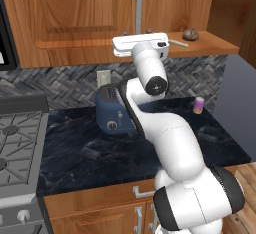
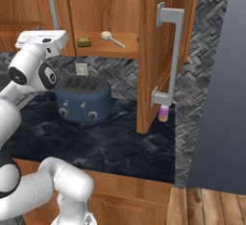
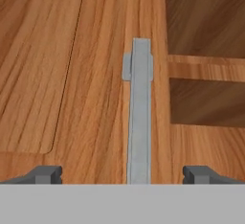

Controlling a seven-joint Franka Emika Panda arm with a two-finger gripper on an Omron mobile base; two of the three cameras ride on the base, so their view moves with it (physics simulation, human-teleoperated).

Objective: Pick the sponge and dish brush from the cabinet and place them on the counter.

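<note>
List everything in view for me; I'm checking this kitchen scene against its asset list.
cabinet: one, reddish-brown wood, upper wall, right door swung open
bar handles: two, silver, one on each cabinet door
sponge: one, yellow-green, on the cabinet shelf
dish brush: one, cream with white head, on the shelf beside the sponge
round lump: one, dark brown, on the shelf
toaster: one, blue, on the counter under the cabinet
jar: one, purple and cream, on the counter, right
counter: one, dark marbled stone
wall outlet: one, pale, behind the toaster
stove: one, grey, left of the counter
gripper: one, white, jaws open either side of the closed door's handle
</note>
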